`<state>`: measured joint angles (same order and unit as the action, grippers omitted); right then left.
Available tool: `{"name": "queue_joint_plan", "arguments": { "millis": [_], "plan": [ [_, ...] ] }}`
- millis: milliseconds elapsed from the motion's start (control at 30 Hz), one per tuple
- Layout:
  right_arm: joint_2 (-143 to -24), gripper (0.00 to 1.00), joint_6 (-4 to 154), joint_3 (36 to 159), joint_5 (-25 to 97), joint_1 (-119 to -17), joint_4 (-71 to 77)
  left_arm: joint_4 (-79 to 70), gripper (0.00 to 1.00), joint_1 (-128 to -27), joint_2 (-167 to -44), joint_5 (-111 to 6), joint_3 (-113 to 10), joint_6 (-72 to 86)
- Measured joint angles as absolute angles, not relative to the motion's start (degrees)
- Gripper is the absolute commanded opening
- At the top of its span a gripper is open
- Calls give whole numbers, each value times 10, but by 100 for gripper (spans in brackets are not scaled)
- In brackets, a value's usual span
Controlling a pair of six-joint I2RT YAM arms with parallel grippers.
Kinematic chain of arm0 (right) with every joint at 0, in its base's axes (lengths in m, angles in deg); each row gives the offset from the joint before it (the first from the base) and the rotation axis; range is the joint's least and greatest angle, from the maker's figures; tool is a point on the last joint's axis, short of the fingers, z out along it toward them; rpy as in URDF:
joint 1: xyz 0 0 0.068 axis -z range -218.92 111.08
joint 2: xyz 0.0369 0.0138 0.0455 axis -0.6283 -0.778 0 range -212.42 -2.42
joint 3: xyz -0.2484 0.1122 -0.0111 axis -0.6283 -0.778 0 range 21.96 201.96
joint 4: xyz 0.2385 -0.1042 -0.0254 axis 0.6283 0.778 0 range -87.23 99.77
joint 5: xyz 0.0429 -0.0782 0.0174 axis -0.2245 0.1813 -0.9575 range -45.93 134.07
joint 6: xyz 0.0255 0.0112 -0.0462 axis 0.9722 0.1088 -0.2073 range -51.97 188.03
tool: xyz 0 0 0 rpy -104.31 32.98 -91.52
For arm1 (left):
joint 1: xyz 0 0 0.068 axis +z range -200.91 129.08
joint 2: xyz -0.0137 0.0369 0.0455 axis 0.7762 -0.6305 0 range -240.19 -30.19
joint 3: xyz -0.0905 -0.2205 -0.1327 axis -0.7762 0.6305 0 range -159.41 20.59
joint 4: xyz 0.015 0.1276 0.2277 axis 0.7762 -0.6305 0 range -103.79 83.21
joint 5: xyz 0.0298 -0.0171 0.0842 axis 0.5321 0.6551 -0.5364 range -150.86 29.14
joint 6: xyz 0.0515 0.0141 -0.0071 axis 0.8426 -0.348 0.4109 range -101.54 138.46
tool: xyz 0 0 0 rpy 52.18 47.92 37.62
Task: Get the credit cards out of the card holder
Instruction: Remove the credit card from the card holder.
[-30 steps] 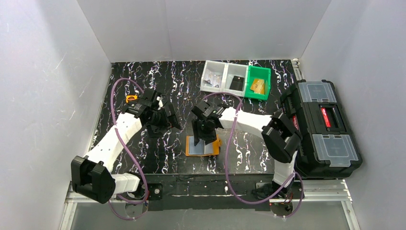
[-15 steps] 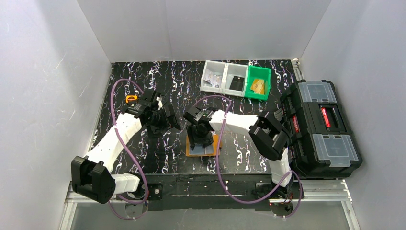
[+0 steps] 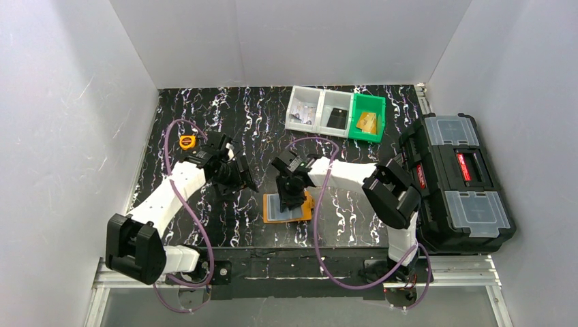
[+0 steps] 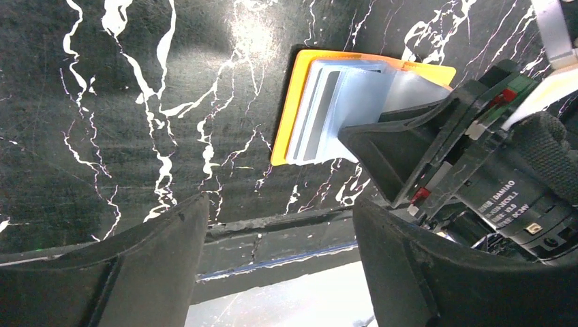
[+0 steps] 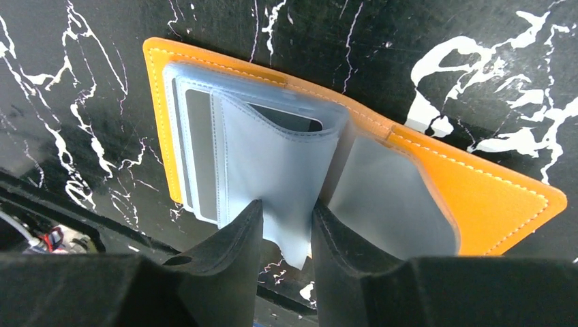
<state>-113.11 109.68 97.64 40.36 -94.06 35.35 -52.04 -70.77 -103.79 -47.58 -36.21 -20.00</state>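
Closely seen from the right wrist, the card holder (image 5: 477, 204) lay open and flat on the black marbled table (image 5: 409, 41), its orange cover spreading beyond and to either side of the fingertips. A pale blue pocket leaf (image 5: 272, 163) stood up from its middle. The right gripper (image 5: 286, 208) had its two fingers on either side of that leaf, closing towards its near edge. Just beyond the fingertips, at the leaf's curled top, the dark edge of one of the credit cards (image 5: 290, 121) showed inside the pocket (no card was out yet).

The left gripper (image 4: 279, 208) stood wide open with nothing between its fingers. The holder lay ahead of them, nearer the right-hand finger, not touched.

Judged from this, the step was to open a pocket and free a card. It would go best if the right fingers lifted the leaf gently, so the holder stayed put. The open left fingers could then press on the orange cover or take the exposed card edge. Pinching leaf and card together would likely drag the whole holder along.

Compared with a second earlier, the right fingers had drawn closer together around the leaf. The left arm had come down a little, leaving the tape measure (image 3: 186, 141) fully uncovered behind it.
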Motion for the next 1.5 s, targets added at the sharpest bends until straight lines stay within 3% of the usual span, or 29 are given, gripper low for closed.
{"name": "queue_joint_plan", "arguments": {
  "millis": [233, 467, 900, 1300, 1500],
  "plan": [
    [-1106, 12, 1091, 919, 355, -919, 285, -496, 49, -736, -1067, -464, -353, -212],
    [-1096, 6, 1090, 866, 283, -897, 208, -459, 41, -790, -1151, -451, -362, -226],
    [-1093, 5, 1095, 820, 204, -868, 133, -407, 34, -811, -1250, -433, -388, -230],
    [-1094, 4, 1099, 811, 178, -855, 116, -370, 28, -821, -1265, -409, -381, -233],
    [-1097, 4, 1103, 810, 166, -849, 113, -368, 33, -824, -1265, -409, -364, -245]
  ]
}}
